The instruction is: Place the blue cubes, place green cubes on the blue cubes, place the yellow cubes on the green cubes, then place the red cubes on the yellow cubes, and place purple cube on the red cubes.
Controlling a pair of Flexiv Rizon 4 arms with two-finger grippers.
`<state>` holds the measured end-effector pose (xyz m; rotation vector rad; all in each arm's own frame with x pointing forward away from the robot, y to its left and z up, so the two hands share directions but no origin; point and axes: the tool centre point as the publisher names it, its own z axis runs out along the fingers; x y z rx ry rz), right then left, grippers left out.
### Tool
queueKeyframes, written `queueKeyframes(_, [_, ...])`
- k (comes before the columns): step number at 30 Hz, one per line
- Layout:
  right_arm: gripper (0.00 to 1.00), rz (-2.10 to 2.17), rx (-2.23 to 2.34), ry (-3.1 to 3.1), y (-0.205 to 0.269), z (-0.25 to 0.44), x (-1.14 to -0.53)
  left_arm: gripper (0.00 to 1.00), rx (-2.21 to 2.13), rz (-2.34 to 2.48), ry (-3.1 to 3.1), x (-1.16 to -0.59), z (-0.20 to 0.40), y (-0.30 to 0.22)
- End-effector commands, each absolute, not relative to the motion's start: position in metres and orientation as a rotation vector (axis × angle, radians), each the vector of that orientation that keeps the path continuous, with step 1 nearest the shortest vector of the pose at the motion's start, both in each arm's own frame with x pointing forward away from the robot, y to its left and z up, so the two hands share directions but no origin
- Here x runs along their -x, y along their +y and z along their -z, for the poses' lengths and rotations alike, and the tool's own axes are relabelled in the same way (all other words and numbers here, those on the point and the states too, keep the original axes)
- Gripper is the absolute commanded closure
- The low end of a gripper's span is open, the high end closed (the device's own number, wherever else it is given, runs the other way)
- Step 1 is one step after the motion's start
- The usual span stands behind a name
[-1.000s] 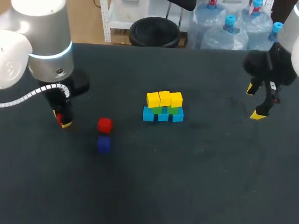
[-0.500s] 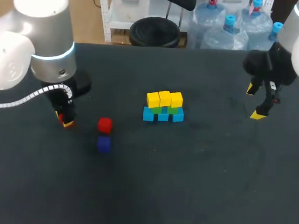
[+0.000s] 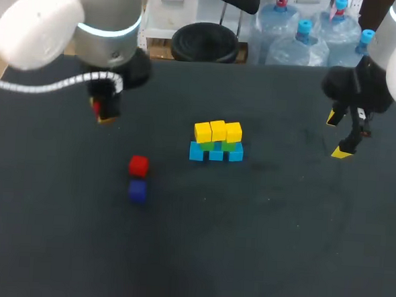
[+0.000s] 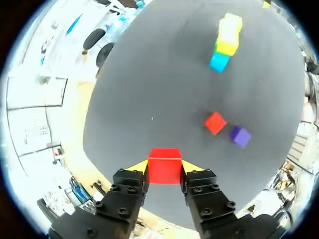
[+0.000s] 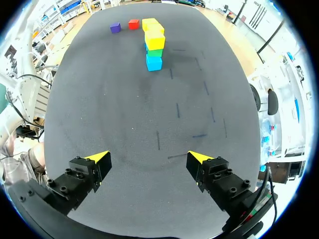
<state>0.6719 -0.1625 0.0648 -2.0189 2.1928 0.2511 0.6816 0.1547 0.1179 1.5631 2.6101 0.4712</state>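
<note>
Left wrist view shows the left end effector (image 4: 164,168) clenched on a red cube (image 4: 164,164) above the table (image 4: 149,74), so the red layer is seemingly in hand, next needing carriage onto the yellow cubes (image 3: 217,131), while the right end effector (image 5: 149,158) hangs released.

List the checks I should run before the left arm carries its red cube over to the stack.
1. Grip: left jaws shut on the held red cube, a finger on each side: ok.
2. Landing spot: yellow cubes sit in a row with bare tops: ok.
3. Base: blue cubes lined up; green cubes mostly hidden under the yellow: cannot tell.
4. Path: loose red cube and purple cube lie on the table, apart from the stack: ok.
5. Right jaws open, empty, far from the stack: ok.
6. Held cube's height above the yellow tops: cannot tell.
</note>
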Motion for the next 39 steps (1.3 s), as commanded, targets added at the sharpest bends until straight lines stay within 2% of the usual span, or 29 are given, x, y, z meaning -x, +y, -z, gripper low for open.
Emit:
queueKeyframes(1, [0.0, -0.254, 2.02, 2.191, -0.163, -0.064, -0.673, 1.0, -1.607, -0.462, 2.597, -0.687, -0.134, 0.135])
queueKeyframes(11, [0.0, -0.254, 2.02, 2.191, -0.163, -0.064, -0.673, 1.0, -1.736, -0.408, 2.48, -0.682, -0.168, 0.088])
queueKeyframes(18, [0.0, -0.254, 2.02, 2.191, -0.163, -0.064, -0.673, 1.0, -1.85, -0.297, 2.347, -0.677, -0.166, 0.053])
queueKeyframes(37, [0.0, -0.254, 2.02, 2.191, -0.163, -0.064, -0.673, 1.0, -1.823, -0.276, 2.348, -0.675, -0.163, 0.055])
queueKeyframes(39, [0.0, -0.254, 2.02, 2.191, -0.163, -0.064, -0.673, 1.0, -1.934, -0.245, 2.287, -0.683, -0.165, 0.038])
